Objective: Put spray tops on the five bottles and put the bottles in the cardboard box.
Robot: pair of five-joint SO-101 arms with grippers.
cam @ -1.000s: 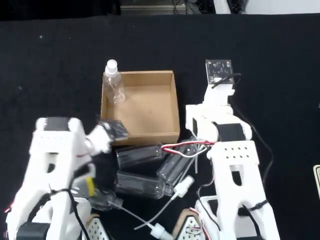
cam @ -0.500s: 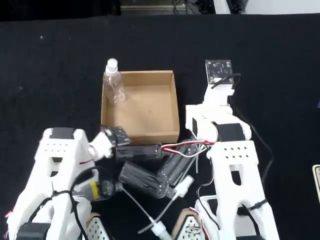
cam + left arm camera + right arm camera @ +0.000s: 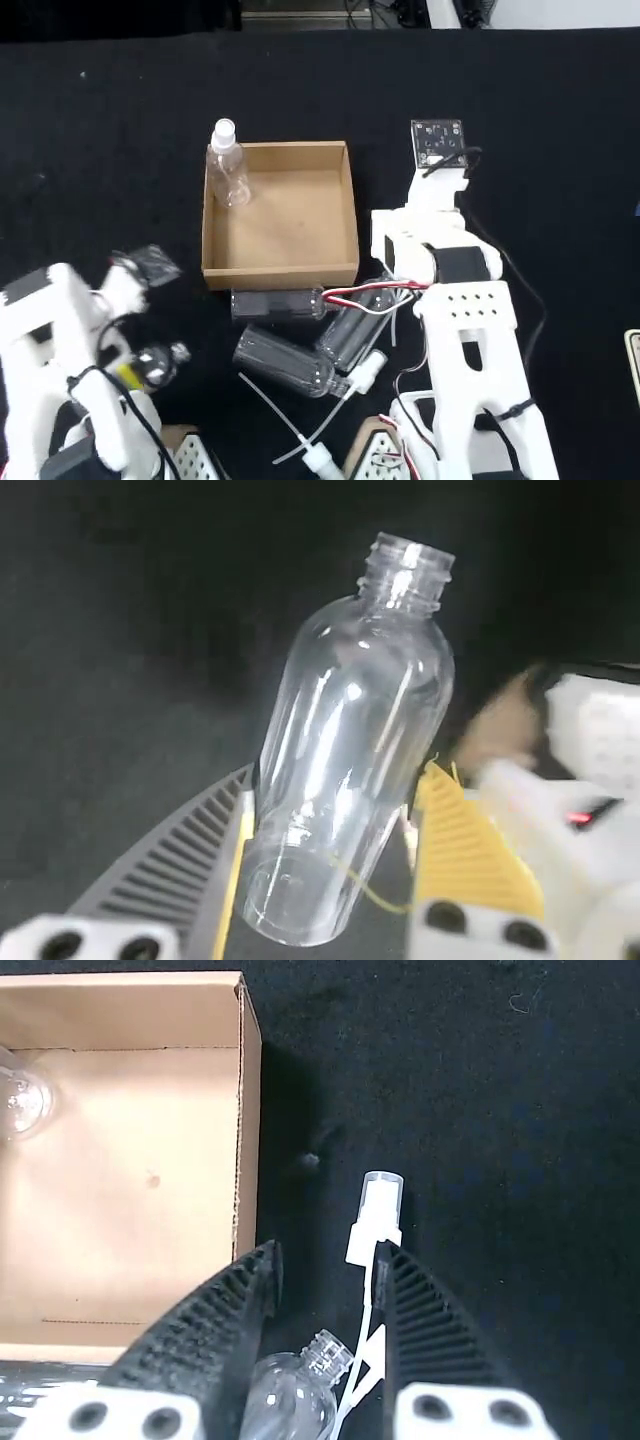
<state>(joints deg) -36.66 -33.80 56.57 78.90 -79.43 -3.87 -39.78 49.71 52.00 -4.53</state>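
The cardboard box (image 3: 280, 215) was tan on black cloth (image 3: 100, 120); near it, the left gripper's (image 3: 340, 775) ribbed grey-and-yellow fingers (image 3: 460, 850) flanked a clear bottle (image 3: 355, 700) (spray tops (image 3: 375, 1222) white).

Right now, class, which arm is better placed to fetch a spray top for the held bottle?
Right, probably: the right tool is open with a spray top beside one finger; the left tool is holding the uncapped bottle.

Left gripper (image 3: 335, 805) withdrawn leftward, capless bottle (image 3: 350, 730) carried along between its fingers; lying bottle (image 3: 285, 360) left askew, now well apart from that gripper.
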